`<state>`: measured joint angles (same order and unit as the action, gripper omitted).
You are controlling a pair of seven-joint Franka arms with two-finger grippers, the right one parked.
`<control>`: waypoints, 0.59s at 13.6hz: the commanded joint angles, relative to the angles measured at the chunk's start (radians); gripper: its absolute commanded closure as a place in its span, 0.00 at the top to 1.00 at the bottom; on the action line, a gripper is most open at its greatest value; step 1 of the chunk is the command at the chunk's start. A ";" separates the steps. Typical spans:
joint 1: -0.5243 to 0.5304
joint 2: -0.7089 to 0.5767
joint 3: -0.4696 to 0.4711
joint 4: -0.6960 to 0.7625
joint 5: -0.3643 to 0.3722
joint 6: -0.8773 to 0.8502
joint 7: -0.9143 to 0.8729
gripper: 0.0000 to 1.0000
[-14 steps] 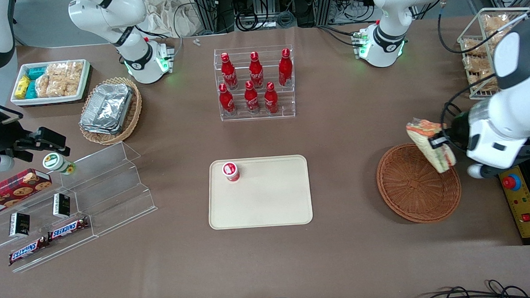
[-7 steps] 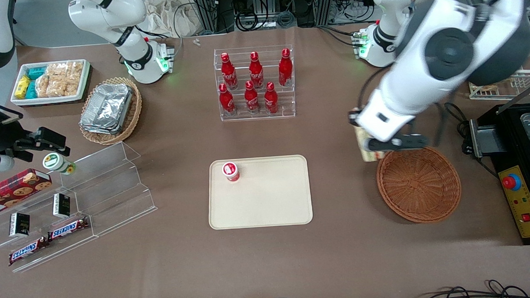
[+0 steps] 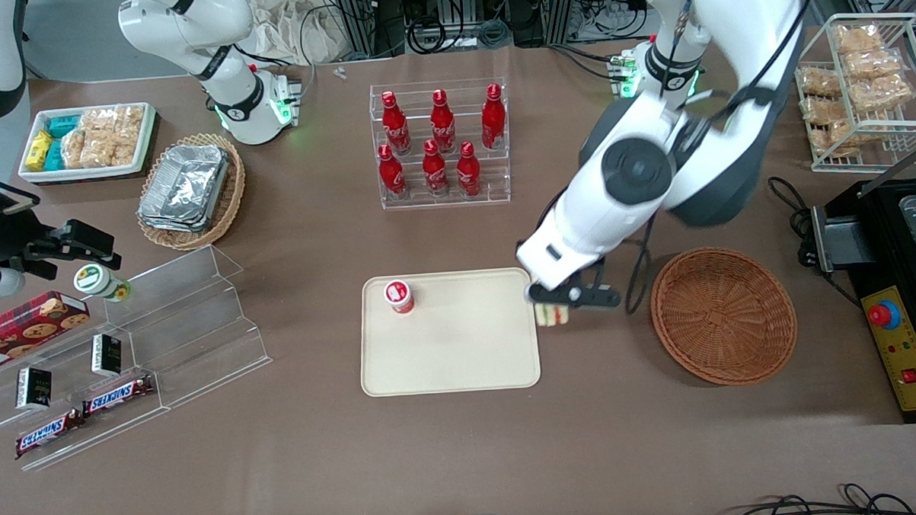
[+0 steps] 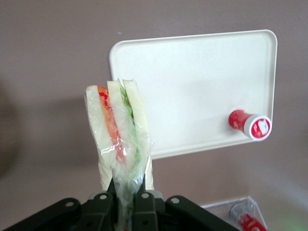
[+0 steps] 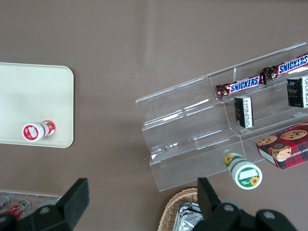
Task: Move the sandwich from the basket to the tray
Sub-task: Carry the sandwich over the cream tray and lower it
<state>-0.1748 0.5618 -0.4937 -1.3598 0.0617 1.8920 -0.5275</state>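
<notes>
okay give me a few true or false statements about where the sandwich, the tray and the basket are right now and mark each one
1. The gripper is shut on the sandwich. True.
2. The sandwich lies flat on the tray. False: it hangs in the gripper at the tray's edge nearest the basket, not yet set down.
3. The basket holds nothing visible. True.
4. The tray is bare. False: a small red container with a white lid stands on it.
5. The gripper hovers over the basket. False: it is between the basket and the tray, at the tray's edge.
</notes>
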 commanded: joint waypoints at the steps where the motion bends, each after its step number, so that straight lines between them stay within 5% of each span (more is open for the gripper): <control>1: -0.052 0.102 0.007 0.027 0.044 0.093 -0.023 0.00; 5: -0.077 0.231 0.007 0.005 0.147 0.248 -0.025 0.00; 8: -0.075 0.292 0.009 0.005 0.159 0.272 -0.013 0.00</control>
<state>-0.2440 0.8275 -0.4893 -1.3704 0.1991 2.1487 -0.5338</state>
